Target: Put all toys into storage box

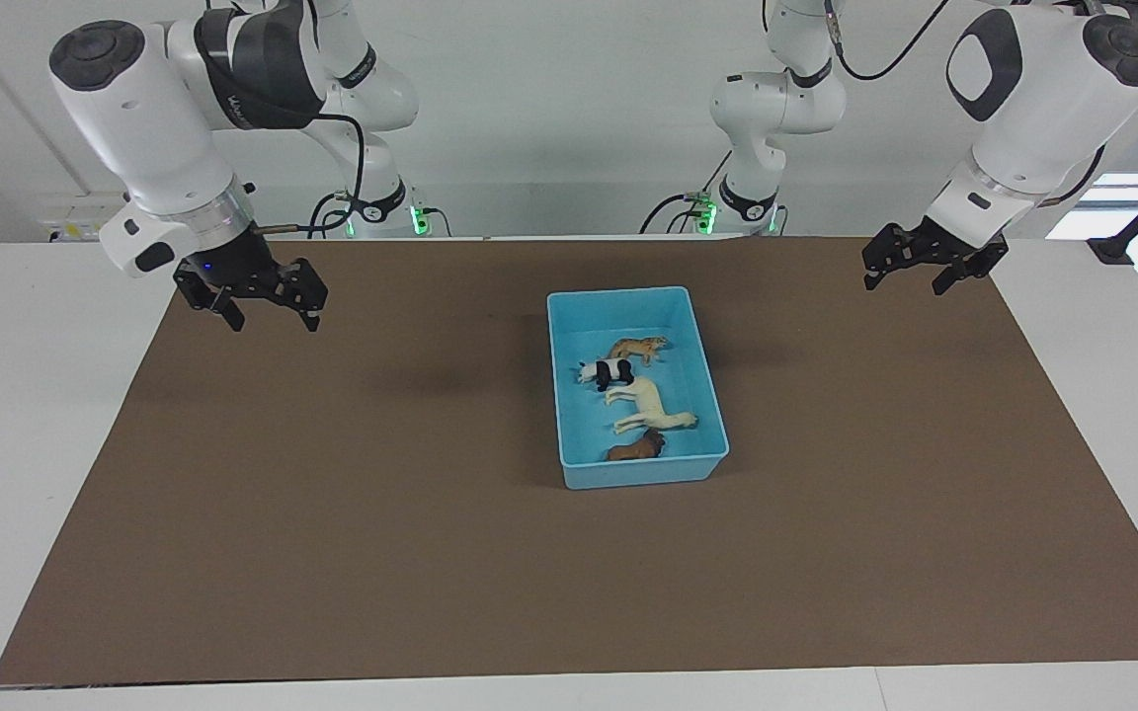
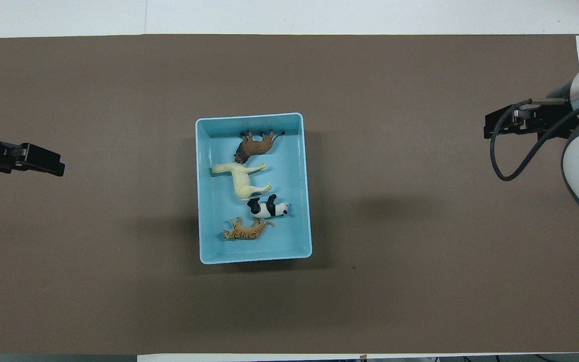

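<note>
My right hand (image 1: pixel 273 314) hangs up in the air over the brown mat (image 1: pixel 332 513) at the right arm's end of the desk (image 1: pixel 36 395), fingers pointing down and spread wide, nothing btwn them. Wrist is tilted a bit, forearm rising steeply up and back to the elbow, then folding back twd my base. In the overhead view that hand (image 2: pixel 490 128) shows side-on near the mat's edge, cable looping under it.

My left hand (image 1: pixel 910 276) hovers over the mat's edge at the left arm's end, also well off the surface. Fingers wide apart, empty, angled down and inward twd the middle of the desk. Forearm slopes up and outward to a big bent elbow. Overhead, the whole black hand and a bit of the white arm poke in from the side.

Storage box (image 1: pixel 559 395) sits abt mid-desk, btwn both hands and well apart from each. All 4 toys lie on their sides inside it: big cat (image 1: pixel 638 348) nearest my bases, panda (image 1: pixel 607 372) next, touching or just beside the horse (image 1: pixel 650 407), then the lion (image 1: pixel 638 448) at the box wall farthest from me. Lion's mane is close to the horse's head; can't tell if they touch.
</note>
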You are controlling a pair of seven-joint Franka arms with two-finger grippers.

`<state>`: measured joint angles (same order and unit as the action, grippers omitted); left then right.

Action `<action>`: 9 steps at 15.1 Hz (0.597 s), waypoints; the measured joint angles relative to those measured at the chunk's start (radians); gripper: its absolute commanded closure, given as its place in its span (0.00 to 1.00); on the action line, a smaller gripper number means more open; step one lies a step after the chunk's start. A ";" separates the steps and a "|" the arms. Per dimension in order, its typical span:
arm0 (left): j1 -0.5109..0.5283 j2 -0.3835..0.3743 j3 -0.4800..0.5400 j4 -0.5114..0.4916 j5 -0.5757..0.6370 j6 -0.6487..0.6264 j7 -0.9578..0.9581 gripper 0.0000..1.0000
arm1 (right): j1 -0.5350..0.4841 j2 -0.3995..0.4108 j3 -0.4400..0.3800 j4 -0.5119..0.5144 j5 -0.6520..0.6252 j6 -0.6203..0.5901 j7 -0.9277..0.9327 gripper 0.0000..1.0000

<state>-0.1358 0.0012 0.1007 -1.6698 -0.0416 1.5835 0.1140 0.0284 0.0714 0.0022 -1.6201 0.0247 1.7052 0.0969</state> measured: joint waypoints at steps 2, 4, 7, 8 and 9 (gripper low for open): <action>0.000 0.000 0.000 0.000 0.000 0.000 0.000 0.00 | -0.008 -0.005 0.000 -0.007 -0.009 0.003 -0.008 0.00; 0.000 0.000 0.000 0.000 0.000 0.000 0.000 0.00 | -0.020 -0.007 0.000 -0.008 -0.021 0.003 -0.035 0.00; 0.000 0.000 0.000 0.000 0.000 0.000 0.000 0.00 | -0.028 -0.007 0.000 -0.012 -0.025 -0.020 -0.072 0.00; 0.000 0.000 0.000 0.000 0.000 0.000 0.000 0.00 | -0.029 -0.008 0.000 -0.012 -0.032 -0.030 -0.074 0.00; 0.000 0.000 0.000 0.000 0.000 0.000 0.000 0.00 | -0.030 -0.008 0.000 -0.012 -0.044 -0.036 -0.075 0.00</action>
<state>-0.1358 0.0012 0.1005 -1.6698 -0.0416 1.5835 0.1140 -0.0015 0.0632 0.0021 -1.6322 -0.0189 1.6689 0.0216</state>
